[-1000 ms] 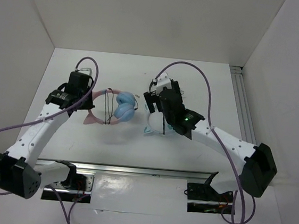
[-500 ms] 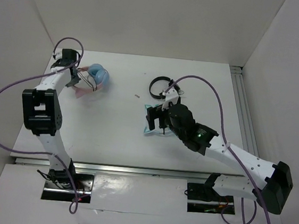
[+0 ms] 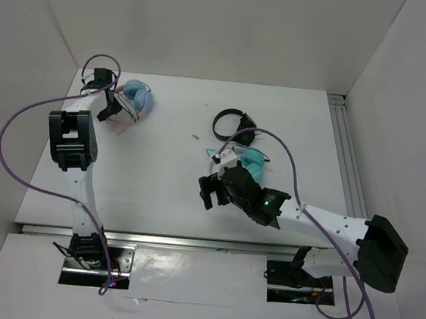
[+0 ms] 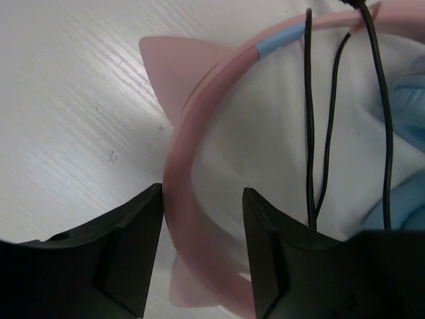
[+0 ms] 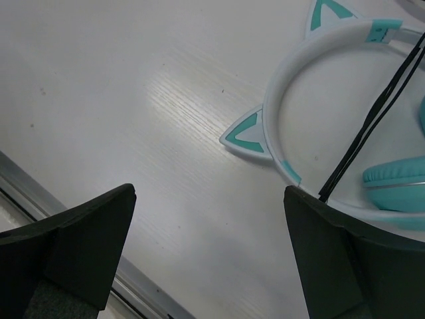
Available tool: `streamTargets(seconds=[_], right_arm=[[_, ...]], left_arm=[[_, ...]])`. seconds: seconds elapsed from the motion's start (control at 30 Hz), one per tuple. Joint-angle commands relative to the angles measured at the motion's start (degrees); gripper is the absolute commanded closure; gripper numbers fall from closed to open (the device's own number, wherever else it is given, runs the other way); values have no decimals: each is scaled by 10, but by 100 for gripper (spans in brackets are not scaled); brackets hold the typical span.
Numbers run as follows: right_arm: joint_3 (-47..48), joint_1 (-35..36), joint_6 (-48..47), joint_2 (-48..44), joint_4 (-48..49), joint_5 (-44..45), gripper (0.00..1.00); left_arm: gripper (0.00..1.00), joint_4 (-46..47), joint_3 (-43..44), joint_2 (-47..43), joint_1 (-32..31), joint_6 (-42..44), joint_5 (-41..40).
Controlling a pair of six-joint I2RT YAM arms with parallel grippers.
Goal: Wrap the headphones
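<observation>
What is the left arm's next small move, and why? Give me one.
Probably lift the left gripper straight up and clear. Its jaws straddle the pink headband with a gap on one side, not pinching. The headphones lie on the table, and the dark cable already crosses the headband in loops.

Smooth matt pink plastic on the headphones (image 4: 182, 173) band; thin cable (image 4: 309, 100) in faintly glossy black. Fine wood-like grain, white and softly sheened, across the counter (image 4: 66, 86). Matt black plastic on the left claw (image 4: 201, 199).
</observation>
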Motion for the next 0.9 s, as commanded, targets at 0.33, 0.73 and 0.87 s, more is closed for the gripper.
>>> streamTargets(seconds=[0.33,0.73,0.87], right_arm=[[90,26,36,-95,-59,83,0],[228,38,15,-208,-269,188,0],[228,38,14,-256,-318,206,0]], left_arm=[[0,-43,-119,-413,-2,-64,1],[0,-89,-438,-988,-18,-23,333],[0,-173,-474,-1119,-18,-16,360]])
